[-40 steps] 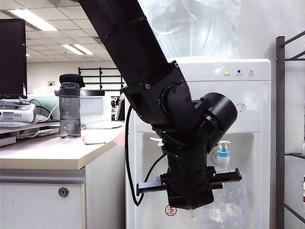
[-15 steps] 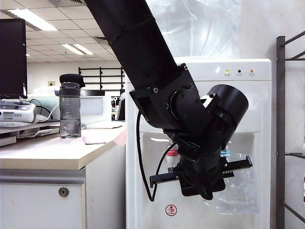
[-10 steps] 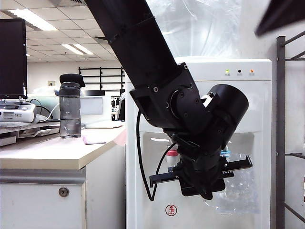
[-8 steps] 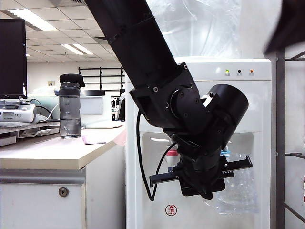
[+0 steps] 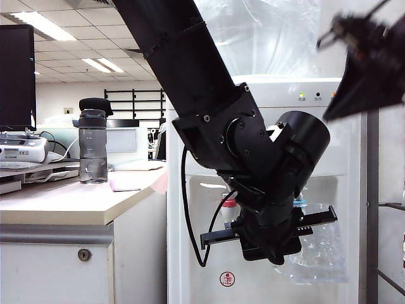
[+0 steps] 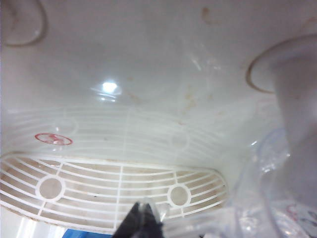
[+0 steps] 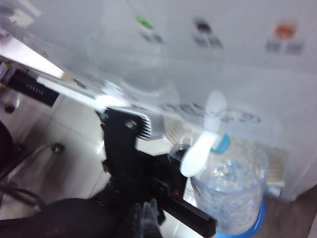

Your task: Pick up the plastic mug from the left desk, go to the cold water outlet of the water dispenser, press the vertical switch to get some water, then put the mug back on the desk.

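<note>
My left gripper [image 6: 143,219] is shut on the thin clear handle of the plastic mug [image 6: 280,198]. It holds the mug [image 5: 316,248] upright inside the recess of the water dispenser [image 5: 329,107], above the white drip grille [image 6: 114,183]. The mug [image 7: 230,193] sits right under the cold water outlet [image 7: 223,144] with its blue collar. The vertical switch [image 7: 205,135] stands white above it. No water stream shows. My right gripper [image 7: 147,218] is blurred, fingers together, and hangs above the left arm, apart from the switch. The left desk [image 5: 63,206] is at left.
A black-lidded bottle [image 5: 93,142] and office devices [image 5: 22,151] stand on the desk. The red-collared tap [image 5: 229,206] is left of the mug. A grey metal rack [image 5: 372,190] rises right of the dispenser. My right arm [image 5: 370,63] is a dark blur at top right.
The left arm shifted right, bringing the mug under the blue tap, then held still. The right arm has swung into view at top right and moved down toward the dispenser.
</note>
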Controlling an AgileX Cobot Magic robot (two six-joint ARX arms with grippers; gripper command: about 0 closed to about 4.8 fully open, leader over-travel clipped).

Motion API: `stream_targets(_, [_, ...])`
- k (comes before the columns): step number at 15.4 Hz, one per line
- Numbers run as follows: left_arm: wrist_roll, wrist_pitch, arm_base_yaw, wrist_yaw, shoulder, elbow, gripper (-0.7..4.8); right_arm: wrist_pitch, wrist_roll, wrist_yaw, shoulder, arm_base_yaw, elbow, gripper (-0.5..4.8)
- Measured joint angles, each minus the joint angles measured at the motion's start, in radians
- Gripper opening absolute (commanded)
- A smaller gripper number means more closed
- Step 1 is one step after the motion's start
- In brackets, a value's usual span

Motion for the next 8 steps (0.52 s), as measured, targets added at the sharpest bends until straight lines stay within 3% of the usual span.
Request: stream_targets(8, [0.000, 0.001, 0.000, 0.003, 0.000, 0.000, -0.06, 0.078, 0.007, -0.057, 0.151, 0.000, 0.000, -0.01])
